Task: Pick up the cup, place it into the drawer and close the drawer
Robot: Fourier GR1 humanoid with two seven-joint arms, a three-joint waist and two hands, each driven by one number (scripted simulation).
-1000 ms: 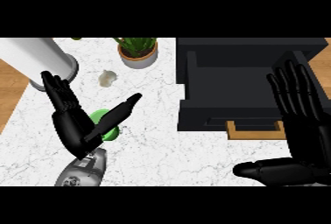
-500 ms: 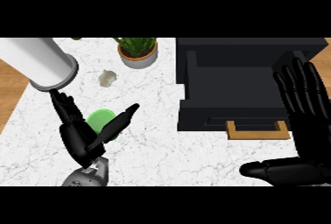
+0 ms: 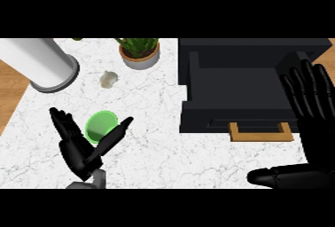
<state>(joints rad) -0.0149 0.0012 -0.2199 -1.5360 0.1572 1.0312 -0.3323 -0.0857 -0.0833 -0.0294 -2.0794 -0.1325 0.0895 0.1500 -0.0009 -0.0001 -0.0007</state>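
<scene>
A green cup stands upright on the white marble counter, left of centre. My left hand is open just below it, fingers to the cup's left and thumb to its right, the cup sitting in the gap between them. The black drawer unit fills the upper right; its drawer is pulled out, with a wooden handle at the front edge. My right hand is open at the right edge, fingers up over the drawer's right side, thumb low.
A tall white cylinder stands at the upper left. A potted plant sits at the back centre, and a small pale lump lies left of it. Wooden floor shows beyond the counter's left edge.
My left hand has drawn back toward the lower edge and its thumb has moved mostly out of the way, so more of the green cup shows. The right hand has barely moved.
</scene>
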